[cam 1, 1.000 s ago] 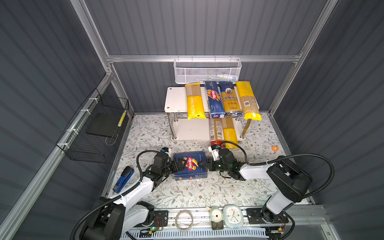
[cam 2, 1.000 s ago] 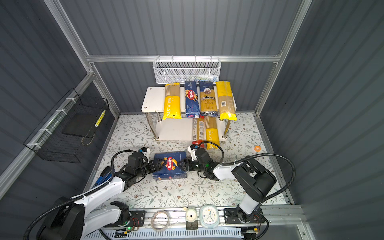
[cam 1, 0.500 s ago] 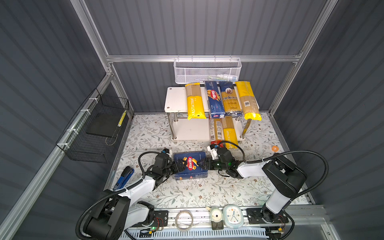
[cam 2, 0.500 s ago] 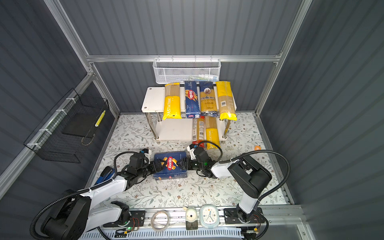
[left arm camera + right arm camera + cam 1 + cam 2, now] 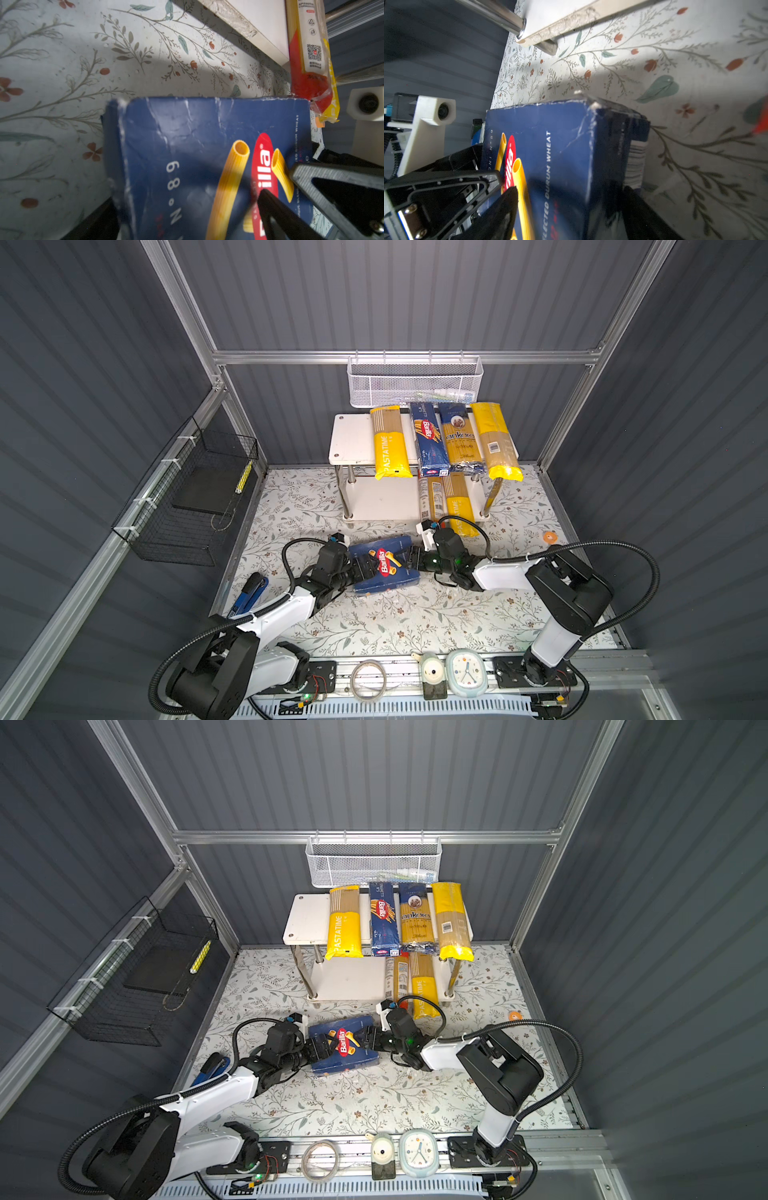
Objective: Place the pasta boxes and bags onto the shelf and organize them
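In both top views the rigatoni box (image 5: 384,566) lies tilted, low over the mat (image 5: 374,626), just in front of the shelf (image 5: 353,435), with an arm at each end. The left gripper (image 5: 362,570) is clamped across its thickness, probably to steady it. The right gripper (image 5: 412,562) straddles the opposite end; whether its jaws press yet I cannot tell. Two holds would likely keep the wide carton level for the bare half of the lower board (image 5: 382,497).

Grey ribbed walls (image 5: 395,294) — pale floral floor (image 5: 415,614).
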`<state>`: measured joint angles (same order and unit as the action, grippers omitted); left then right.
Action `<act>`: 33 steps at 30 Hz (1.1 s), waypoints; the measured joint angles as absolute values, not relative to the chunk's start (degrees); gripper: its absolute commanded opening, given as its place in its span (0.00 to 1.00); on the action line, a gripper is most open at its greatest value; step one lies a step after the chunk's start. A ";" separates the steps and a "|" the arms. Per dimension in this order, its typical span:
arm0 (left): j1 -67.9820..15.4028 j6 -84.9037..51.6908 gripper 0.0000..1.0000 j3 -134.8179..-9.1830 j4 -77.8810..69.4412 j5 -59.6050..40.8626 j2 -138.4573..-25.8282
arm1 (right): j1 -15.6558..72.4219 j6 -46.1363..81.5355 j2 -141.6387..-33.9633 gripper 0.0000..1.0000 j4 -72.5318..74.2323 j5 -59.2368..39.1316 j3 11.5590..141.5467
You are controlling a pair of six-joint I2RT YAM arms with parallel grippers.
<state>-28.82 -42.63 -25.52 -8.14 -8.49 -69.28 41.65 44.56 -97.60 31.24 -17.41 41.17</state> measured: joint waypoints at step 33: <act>-28.82 -38.00 1.00 -44.71 -6.96 -1.80 -77.73 | 38.52 42.00 -94.41 0.80 32.10 -8.62 48.58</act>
<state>-28.82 -38.00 -44.71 -6.96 -1.80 -77.73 38.52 42.00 -94.41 32.10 -8.62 48.58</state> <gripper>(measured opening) 0.996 0.797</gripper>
